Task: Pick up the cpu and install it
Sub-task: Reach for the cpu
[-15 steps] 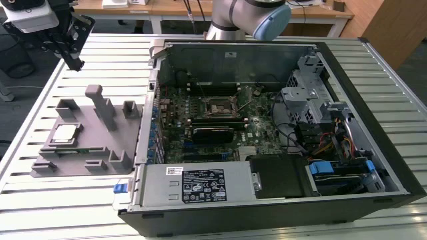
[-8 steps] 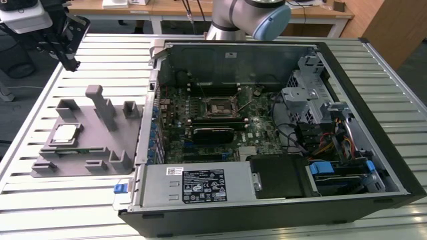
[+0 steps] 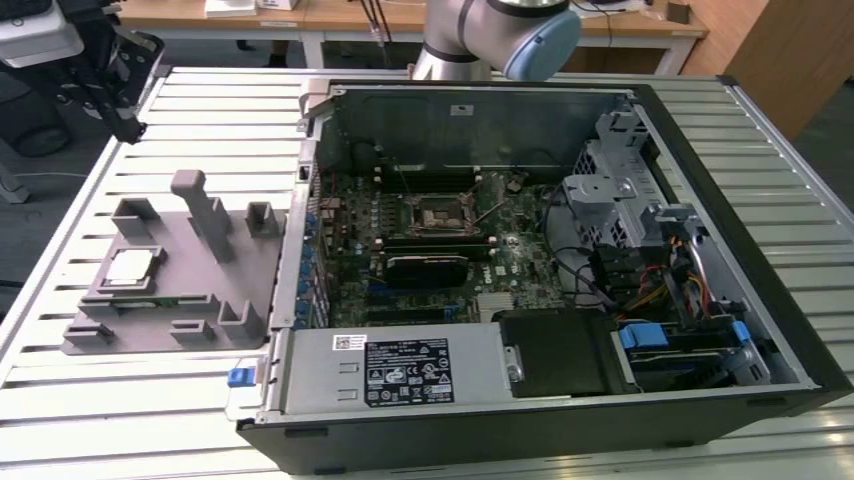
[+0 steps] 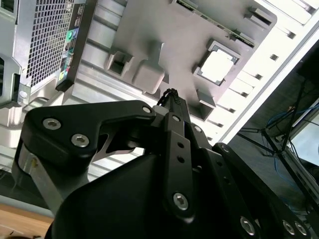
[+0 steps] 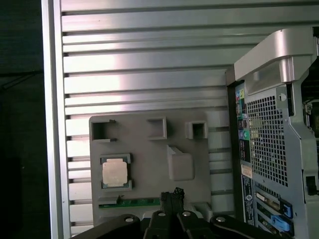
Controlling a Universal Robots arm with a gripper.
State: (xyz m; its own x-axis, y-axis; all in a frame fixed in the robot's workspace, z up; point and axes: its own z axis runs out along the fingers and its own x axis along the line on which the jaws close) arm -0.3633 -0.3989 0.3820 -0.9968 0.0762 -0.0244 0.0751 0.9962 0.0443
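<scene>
The cpu [image 3: 130,267] is a small square chip with a silver top, lying flat in a recess of the grey holder block [image 3: 200,290] on the exterior view's left. In both wrist views the cpu [image 4: 218,67] [image 5: 114,173] sits well below and to one side of my gripper [image 4: 172,95] [image 5: 172,193]. The black fingers are pressed together, shut on nothing, and hang high above the block. The black socket frame [image 3: 441,213] lies on the motherboard inside the open computer case [image 3: 694,180].
A green-edged memory stick [image 5: 134,202] lies in the holder block beside the cpu. The block has several upright posts [image 3: 203,205]. The case's rear panel [image 5: 269,144] stands close to the block. The slatted metal table [image 3: 134,400] carries everything.
</scene>
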